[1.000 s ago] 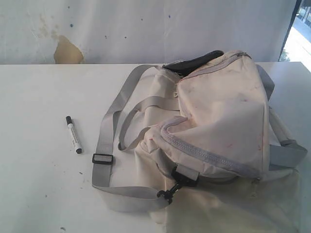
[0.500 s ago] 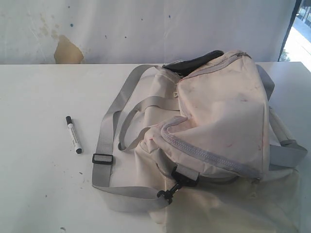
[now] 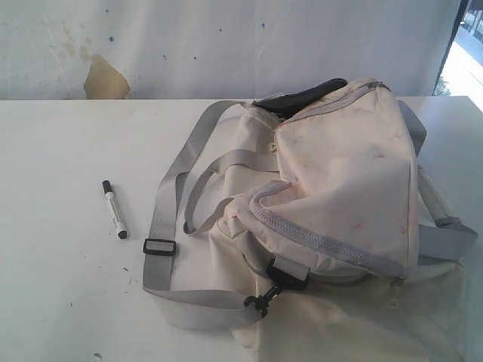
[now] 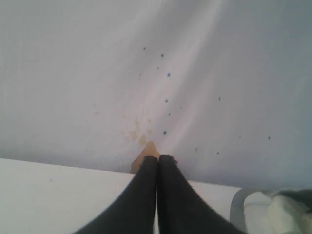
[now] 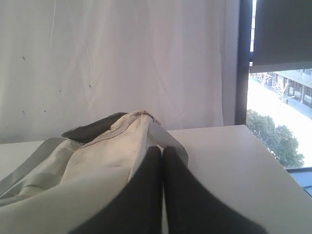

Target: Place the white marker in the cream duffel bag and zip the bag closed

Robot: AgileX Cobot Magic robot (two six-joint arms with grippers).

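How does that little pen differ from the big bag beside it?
The marker is tiny, slim and stiff; the bag is large, soft and crumpled. The marker is white with a black cap; the bag is cream with grey straps. Both lie on the white table, apart.

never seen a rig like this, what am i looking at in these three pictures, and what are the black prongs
This is a two-armed robot at a white table. The wide picture comes from a camera off the arms; neither arm shows in it. It shows a white marker lying on the table, apart from a cream duffel bag with grey straps. The other two pictures come from a camera on each wrist. The black prongs are the arms' grasping ends: the left tool and the right tool, both shut and holding nothing. The right one looks over the bag; the left one faces the backdrop.
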